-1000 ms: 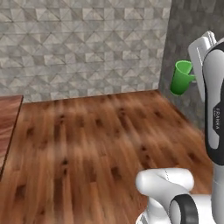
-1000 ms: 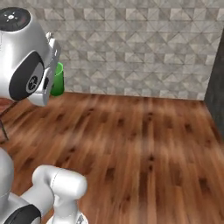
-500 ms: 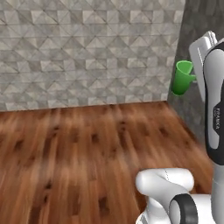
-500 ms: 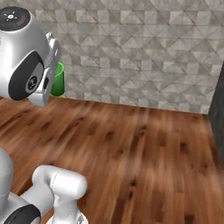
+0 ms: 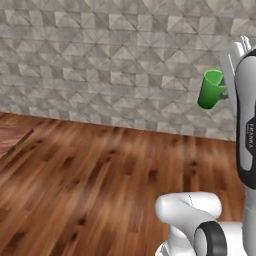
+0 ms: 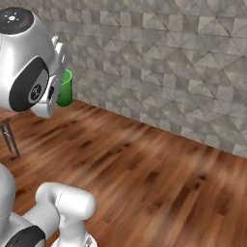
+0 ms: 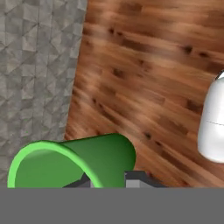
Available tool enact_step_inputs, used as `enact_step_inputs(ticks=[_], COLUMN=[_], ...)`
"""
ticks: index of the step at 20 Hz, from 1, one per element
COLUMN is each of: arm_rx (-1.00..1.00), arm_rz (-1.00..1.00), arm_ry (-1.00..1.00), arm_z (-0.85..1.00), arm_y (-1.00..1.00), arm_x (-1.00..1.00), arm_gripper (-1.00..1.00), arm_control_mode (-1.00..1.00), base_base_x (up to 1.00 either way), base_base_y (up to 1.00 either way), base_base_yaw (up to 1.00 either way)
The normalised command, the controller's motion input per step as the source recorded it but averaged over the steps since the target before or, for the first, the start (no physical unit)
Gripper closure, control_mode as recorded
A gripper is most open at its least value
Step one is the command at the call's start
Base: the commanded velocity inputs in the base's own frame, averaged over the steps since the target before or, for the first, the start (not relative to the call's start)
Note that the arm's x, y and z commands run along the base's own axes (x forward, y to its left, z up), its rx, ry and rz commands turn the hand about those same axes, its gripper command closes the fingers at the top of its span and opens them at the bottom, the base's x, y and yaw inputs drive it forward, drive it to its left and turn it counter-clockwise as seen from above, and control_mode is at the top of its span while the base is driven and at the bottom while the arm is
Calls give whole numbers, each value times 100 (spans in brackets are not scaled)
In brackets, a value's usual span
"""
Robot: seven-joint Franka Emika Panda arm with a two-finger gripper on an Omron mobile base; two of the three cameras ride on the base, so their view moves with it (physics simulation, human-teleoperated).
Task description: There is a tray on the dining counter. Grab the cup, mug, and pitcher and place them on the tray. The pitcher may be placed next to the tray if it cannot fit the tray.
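Claw (image 7: 109,180) is clamped nearly closed on the green cup (image 7: 74,162), which it holds high above the wooden floor (image 5: 100,185). Carrying it aloft likely keeps it clear of obstacles on the way to the tray.

floor: reddish-brown wood planks (image 5: 100,190), dark knots, running up to the wall
wall: grey triangle-pattern tiles (image 5: 110,65), landmark; meets floor along one straight edge
left of floor, away from wall: corner of a wood surface (image 5: 12,137), raised edge only
far left in right base view: thin dark legs (image 6: 10,140) standing on floor
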Motion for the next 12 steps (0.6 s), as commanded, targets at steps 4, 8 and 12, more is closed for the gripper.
enact_step_inputs(ticks=[4,8,12], arm_rx=[0,0,0], arm_rz=[0,0,0], arm_ry=[0,0,0], arm_z=[0,0,0], arm_y=[0,0,0], arm_x=[0,0,0], arm_gripper=[100,100,100], arm_control_mode=[100,100,100], base_base_x=[75,67,35], base_base_y=[-28,-25,-42], base_base_yaw=[77,78,76])
